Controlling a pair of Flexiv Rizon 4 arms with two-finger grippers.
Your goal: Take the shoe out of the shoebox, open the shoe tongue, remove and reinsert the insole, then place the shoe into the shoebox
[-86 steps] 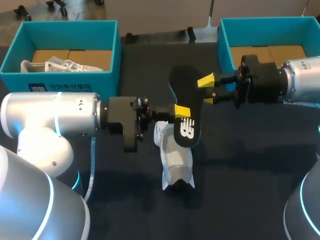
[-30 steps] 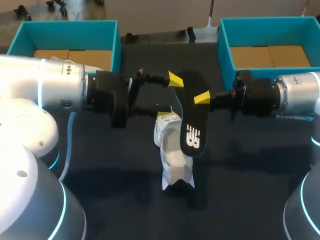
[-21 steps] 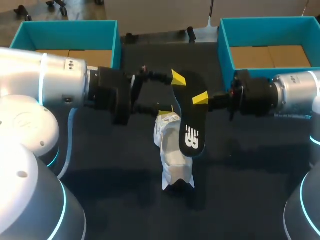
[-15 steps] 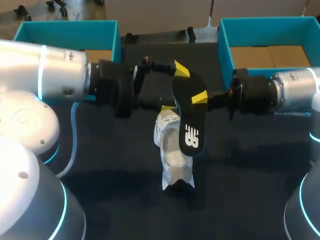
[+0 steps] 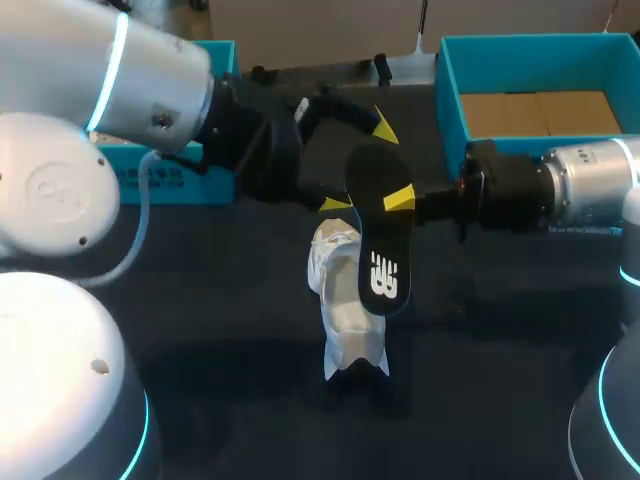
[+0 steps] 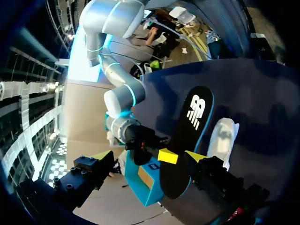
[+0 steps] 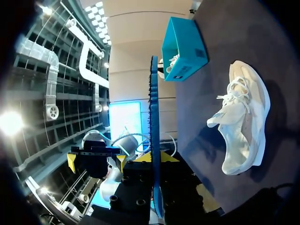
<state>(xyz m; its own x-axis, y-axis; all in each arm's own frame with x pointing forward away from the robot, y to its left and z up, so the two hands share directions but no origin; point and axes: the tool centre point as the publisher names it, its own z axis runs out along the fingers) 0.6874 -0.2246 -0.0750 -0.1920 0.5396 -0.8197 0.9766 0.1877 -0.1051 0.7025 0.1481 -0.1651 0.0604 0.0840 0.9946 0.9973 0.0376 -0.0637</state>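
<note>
Our black, blue-edged insole [image 5: 378, 245] hangs tilted over the white lace-up shoe [image 5: 345, 310] lying mid-desk [image 5: 200, 300]. Our right tool [image 5: 398, 200], arm level from the side, clamps its edge. Our left tool [image 5: 360, 166], fingers spread, hovers above its far end.

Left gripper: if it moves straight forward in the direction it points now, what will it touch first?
The left gripper would most likely meet the black insole first: its end lies beyond the open fingers. Depth is hard to judge.
</note>
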